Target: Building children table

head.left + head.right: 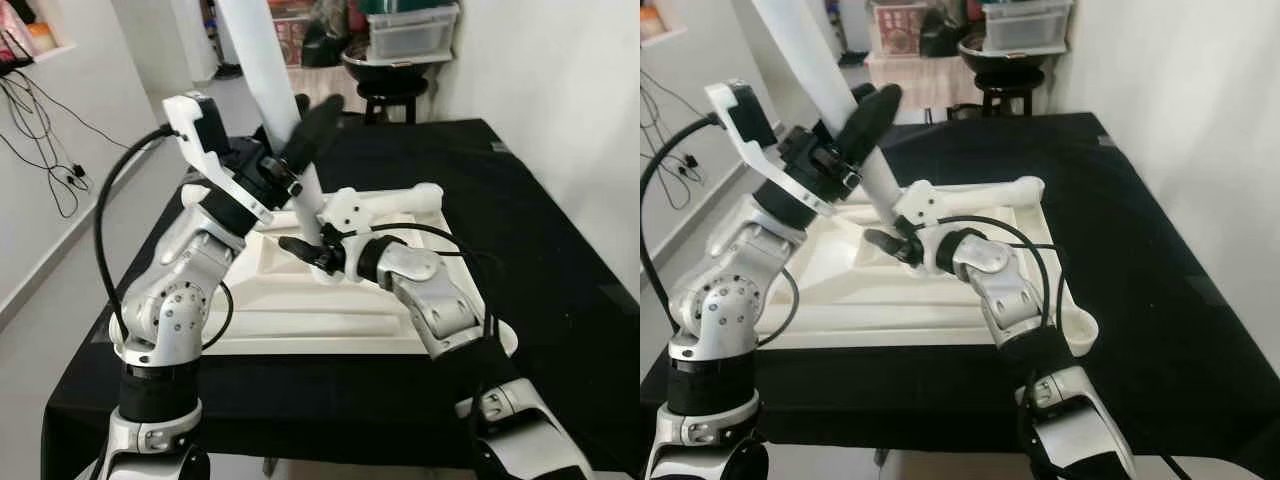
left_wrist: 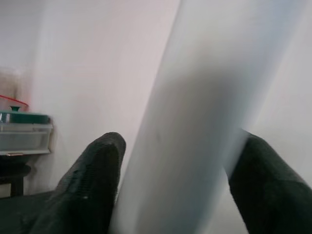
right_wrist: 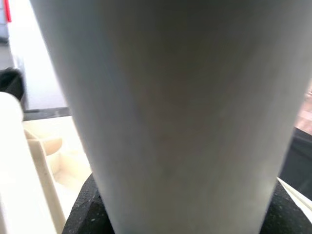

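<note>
A white tabletop (image 1: 300, 320) is lying upside down on a black-covered table (image 1: 560, 260), and both robot arms are holding one white leg (image 1: 268, 70) that is standing tilted over the tabletop's middle. The left gripper (image 1: 305, 140) is clamping the leg partway up, with a black finger (image 2: 92, 185) pressing on each side, while the right gripper (image 1: 305, 248) is closing on the leg's base just above the tabletop. A second leg (image 1: 395, 200) is lying along the tabletop's far edge.
</note>
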{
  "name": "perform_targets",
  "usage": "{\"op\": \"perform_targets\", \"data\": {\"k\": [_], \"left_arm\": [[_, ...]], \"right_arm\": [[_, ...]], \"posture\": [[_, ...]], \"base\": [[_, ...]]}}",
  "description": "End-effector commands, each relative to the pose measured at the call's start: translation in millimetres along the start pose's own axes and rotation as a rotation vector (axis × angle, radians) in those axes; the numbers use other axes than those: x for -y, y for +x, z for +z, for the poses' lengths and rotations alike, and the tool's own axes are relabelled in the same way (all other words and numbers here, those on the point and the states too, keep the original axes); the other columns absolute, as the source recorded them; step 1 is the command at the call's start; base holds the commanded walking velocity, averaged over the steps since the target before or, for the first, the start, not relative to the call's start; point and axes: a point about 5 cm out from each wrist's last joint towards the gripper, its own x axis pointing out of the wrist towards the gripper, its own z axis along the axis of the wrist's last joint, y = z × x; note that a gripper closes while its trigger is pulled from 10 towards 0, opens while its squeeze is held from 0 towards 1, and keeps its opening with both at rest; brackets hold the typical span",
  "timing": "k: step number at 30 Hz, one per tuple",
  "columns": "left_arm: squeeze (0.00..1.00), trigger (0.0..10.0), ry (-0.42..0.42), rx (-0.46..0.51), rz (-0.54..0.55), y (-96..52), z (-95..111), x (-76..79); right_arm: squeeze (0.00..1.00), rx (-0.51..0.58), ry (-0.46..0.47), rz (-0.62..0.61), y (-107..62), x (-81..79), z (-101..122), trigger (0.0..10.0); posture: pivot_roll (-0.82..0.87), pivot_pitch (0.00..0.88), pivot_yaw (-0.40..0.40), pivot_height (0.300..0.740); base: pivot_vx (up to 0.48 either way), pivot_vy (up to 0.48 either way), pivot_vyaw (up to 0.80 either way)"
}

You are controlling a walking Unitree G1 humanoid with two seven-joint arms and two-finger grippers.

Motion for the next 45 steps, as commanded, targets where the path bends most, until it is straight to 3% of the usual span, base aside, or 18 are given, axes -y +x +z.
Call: {"op": "perform_targets", "data": {"k": [1, 4, 6, 9, 16, 17, 18, 19, 20, 22, 23, 25, 28, 31, 36, 38, 45], "left_arm": [[1.0, 10.0, -0.024, -0.02, -0.045, -4.9, -4, 4.4], [1.0, 10.0, 0.032, -0.019, 0.007, -17.7, 8, -6.4], [1.0, 10.0, 0.046, -0.019, 0.018, -20.8, 11, -8.5], [1.0, 10.0, 0.113, -0.007, 0.096, -37.7, 27, -19.4], [1.0, 10.0, 0.157, -0.023, 0.229, -52.4, 26, -31.1], [1.0, 10.0, 0.181, -0.081, 0.322, -61.6, 13, -38.3], [1.0, 10.0, 0.2, -0.137, 0.417, -72.6, -2, -44.7], [0.0, 10.0, 0.24, -0.218, 0.497, -86.0, -20, -47.7], [0.0, 10.0, 0.24, -0.218, 0.497, -86.0, -20, -47.7], [0.0, 10.0, 0.279, -0.348, 0.541, -106.3, -48, -42.0], [0.0, 10.0, 0.279, -0.348, 0.541, -106.3, -48, -42.0], [0.0, 10.0, 0.252, -0.438, 0.571, -122.7, -70, -30.7], [0.0, 10.0, 0.22, -0.518, 0.538, -132.8, -85, -14.5], [0.0, 10.0, 0.207, -0.569, 0.487, -137.9, -95, -3.8], [0.0, 10.0, 0.197, -0.603, 0.418, -141.3, -102, 9.1], [0.0, 10.0, 0.175, -0.604, 0.363, -141.7, -106, 18.2], [0.0, 10.0, 0.154, -0.646, 0.187, -137.0, -110, 38.3]], "right_arm": [[0.0, 0.013, 0.082, -0.152, -7.2, 24.7, 2, 0.0], [0.0, 0.068, 0.19, -0.259, -22.1, 45.3, 2, 0.0], [0.0, 0.08, 0.212, -0.281, -25.5, 49.3, 2, 0.0], [0.0, 0.105, 0.297, -0.378, -41.6, 62.6, -5, 0.0], [0.0, 0.181, 0.428, -0.474, -57.5, 71.0, -10, 0.0], [0.0, 0.192, 0.464, -0.489, -62.8, 70.7, -12, 9.6], [0.0, 0.196, 0.472, -0.49, -67.2, 68.7, -14, 10.0], [0.0, 0.222, 0.473, -0.466, -71.6, 64.2, -12, 10.0], [0.0, 0.222, 0.473, -0.466, -71.6, 64.2, -12, 10.0], [0.0, 0.222, 0.446, -0.413, -77.6, 54.3, -11, 10.0], [0.0, 0.222, 0.446, -0.413, -77.6, 54.3, -11, 10.0], [0.0, 0.176, 0.335, -0.417, -85.3, 45.5, -13, 10.0], [0.0, 0.13, 0.295, -0.318, -88.9, 28.2, -20, 10.0], [0.0, 0.138, 0.333, -0.156, -89.9, 8.8, -23, 10.0], [0.0, 0.136, 0.368, -0.033, -91.7, -9.1, -24, 10.0], [0.0, 0.119, 0.334, 0.01, -92.7, -17.1, -24, 10.0], [0.0, 0.105, 0.273, 0.027, -96.0, -18.4, -19, 10.0]], "posture": [[-0.1, 0.0, 0.072, 0.74], [-0.09, 0.0, 0.068, 0.74], [-0.09, 0.0, 0.068, 0.74], [-0.09, 0.0, 0.07, 0.74], [-0.09, 0.0, 0.069, 0.74], [-0.09, 0.0, 0.072, 0.74], [-0.09, 0.0, 0.073, 0.74], [-0.1, 0.0, 0.075, 0.74], [-0.1, 0.0, 0.075, 0.74], [-0.11, 0.0, 0.074, 0.74], [-0.11, 0.0, 0.074, 0.74], [-0.11, 0.0, 0.062, 0.74], [-0.11, 0.0, 0.058, 0.74], [-0.11, 0.0, 0.056, 0.74], [-0.1, 0.0, 0.061, 0.74], [-0.1, 0.0, 0.066, 0.74], [-0.12, 0.0, 0.086, 0.74]], "base": [[0.0, 0.0, 0.0], [0.0, 0.0, 0.0], [0.0, 0.0, 0.0], [0.0, 0.0, 0.0], [0.0, 0.0, 0.0], [0.0, 0.0, 0.0], [0.0, 0.0, 0.0], [0.0, 0.0, 0.0], [0.0, 0.0, 0.0], [0.0, 0.0, 0.0], [0.0, 0.0, 0.0], [0.0, 0.0, 0.0], [0.0, 0.0, 0.0], [0.0, 0.0, 0.0], [0.0, -0.378, 0.0], [0.0, -0.472, 0.0], [0.0, -0.405, 0.0]]}}
